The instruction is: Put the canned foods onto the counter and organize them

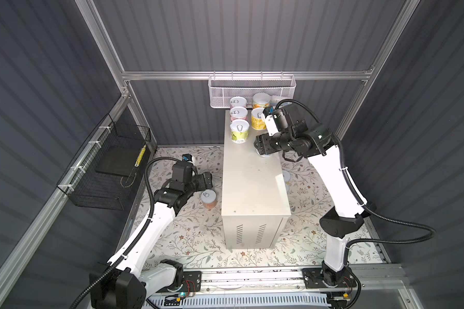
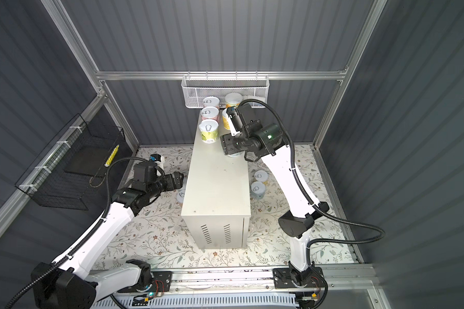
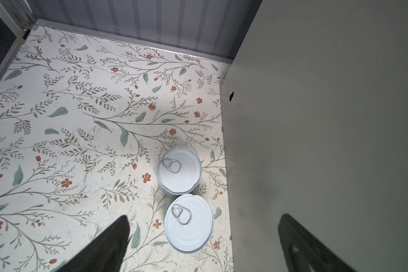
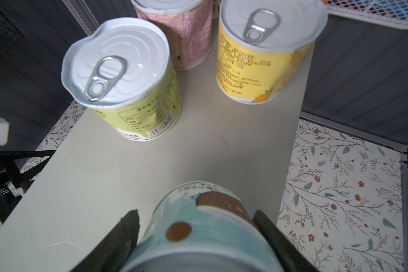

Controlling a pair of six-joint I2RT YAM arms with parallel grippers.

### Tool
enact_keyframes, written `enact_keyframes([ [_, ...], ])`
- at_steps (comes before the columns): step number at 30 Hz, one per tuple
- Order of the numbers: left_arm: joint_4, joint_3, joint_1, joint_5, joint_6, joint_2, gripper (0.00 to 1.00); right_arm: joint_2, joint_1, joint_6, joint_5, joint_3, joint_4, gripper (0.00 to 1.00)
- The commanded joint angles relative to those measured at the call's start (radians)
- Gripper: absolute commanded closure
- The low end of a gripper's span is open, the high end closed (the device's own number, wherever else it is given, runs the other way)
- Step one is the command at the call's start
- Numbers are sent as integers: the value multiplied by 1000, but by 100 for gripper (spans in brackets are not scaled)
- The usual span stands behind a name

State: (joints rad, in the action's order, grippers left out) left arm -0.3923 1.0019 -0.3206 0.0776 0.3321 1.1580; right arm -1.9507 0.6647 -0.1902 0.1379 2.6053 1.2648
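Observation:
The counter [image 1: 252, 187] stands mid-floor. At its far end stand a green can [image 1: 239, 131], two pink cans [image 1: 238, 113] and two yellow cans [image 1: 257, 119]. My right gripper [image 4: 196, 216] is shut on a pale blue can [image 4: 198, 235] over the counter's right edge [image 4: 222, 153], in front of the yellow can [image 4: 257, 70]. I cannot tell whether its base touches the top. My left gripper [image 3: 205, 220] hangs open, low beside the counter's left wall [image 3: 316, 117], above two cans [image 3: 189, 226] on the floor. Two more cans [image 2: 259, 184] stand right of the counter.
A white mesh basket [image 1: 252, 91] hangs on the back wall just behind the counter's far end. A black wire basket [image 1: 110, 171] hangs on the left wall. The floral floor [image 1: 193, 235] surrounds the counter, and a metal rail [image 1: 252, 278] runs along the front.

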Motion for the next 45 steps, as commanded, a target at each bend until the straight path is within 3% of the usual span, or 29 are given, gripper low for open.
enact_keyframes([
  [1,-4,15,0,1,-16,11,0,-4,6,5,-17,22,-26,33],
  [17,-8,33,0,-3,-14,17,0,-33,5,19,-37,64,-68,18],
  [27,6,31,0,-6,-12,33,1,84,7,39,-5,49,-172,18],
  [35,15,20,0,-7,-8,33,1,248,86,52,98,-151,-222,20],
  [39,20,18,0,-10,-8,34,1,347,146,49,173,-329,-267,23],
  [45,25,16,0,-13,-10,40,1,470,161,-6,189,-586,-342,27],
])
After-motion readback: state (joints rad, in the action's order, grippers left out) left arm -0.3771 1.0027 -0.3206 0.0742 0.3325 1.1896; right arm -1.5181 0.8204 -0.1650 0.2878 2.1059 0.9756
